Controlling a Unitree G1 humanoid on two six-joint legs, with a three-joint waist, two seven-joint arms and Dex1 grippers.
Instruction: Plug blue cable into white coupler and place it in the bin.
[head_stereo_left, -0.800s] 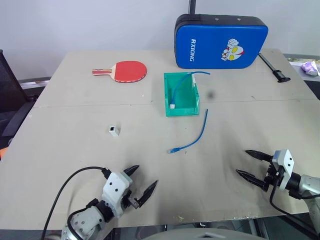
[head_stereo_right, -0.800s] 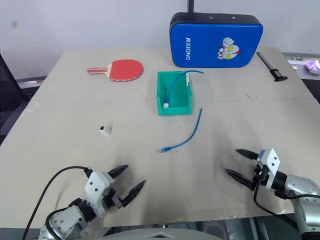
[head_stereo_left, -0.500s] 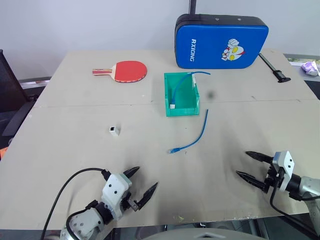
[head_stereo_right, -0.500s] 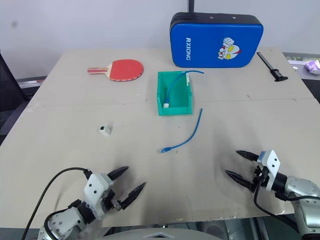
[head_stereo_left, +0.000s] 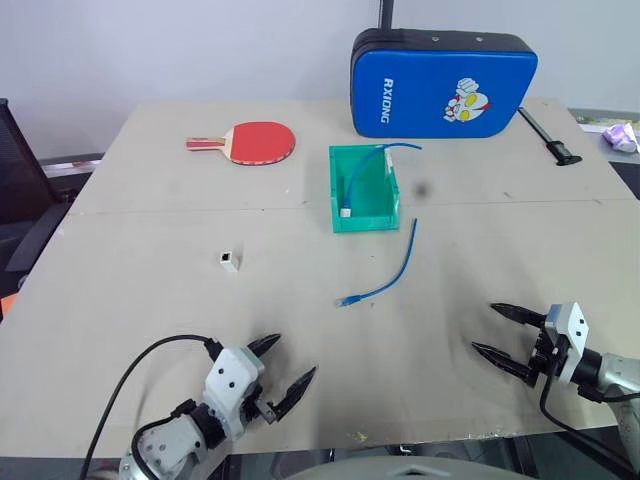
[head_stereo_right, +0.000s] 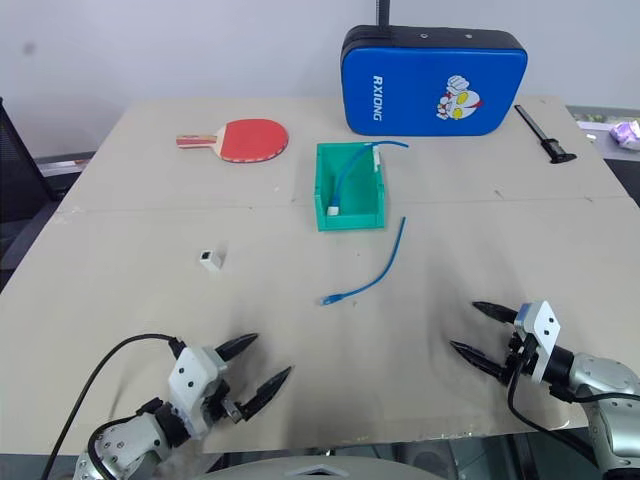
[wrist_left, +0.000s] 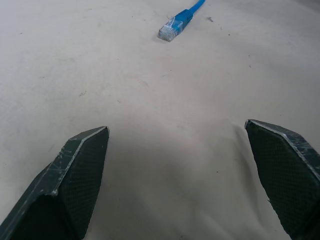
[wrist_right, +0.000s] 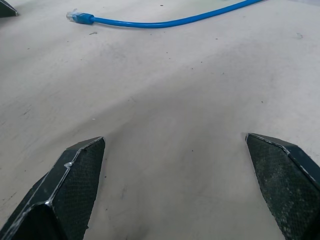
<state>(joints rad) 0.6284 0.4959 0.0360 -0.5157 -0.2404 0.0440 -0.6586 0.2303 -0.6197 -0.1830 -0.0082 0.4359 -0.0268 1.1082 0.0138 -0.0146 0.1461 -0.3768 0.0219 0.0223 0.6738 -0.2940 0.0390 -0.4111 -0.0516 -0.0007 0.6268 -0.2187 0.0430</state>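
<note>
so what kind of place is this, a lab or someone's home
Most likely a robot test room, not a home: a plain board table set with unrelated props, namely a red paddle, a blue padded case and a green bin.

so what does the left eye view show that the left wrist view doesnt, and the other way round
The left eye view alone takes in the white coupler, the green bin with another blue cable and white coupler already in it, the red paddle, the blue padded case and the right gripper, jaws open and empty. The left wrist view alone gives a close look at the clear plug on the blue cable's near end. Both show the blue cable, the left gripper open and empty, and the table.
</note>
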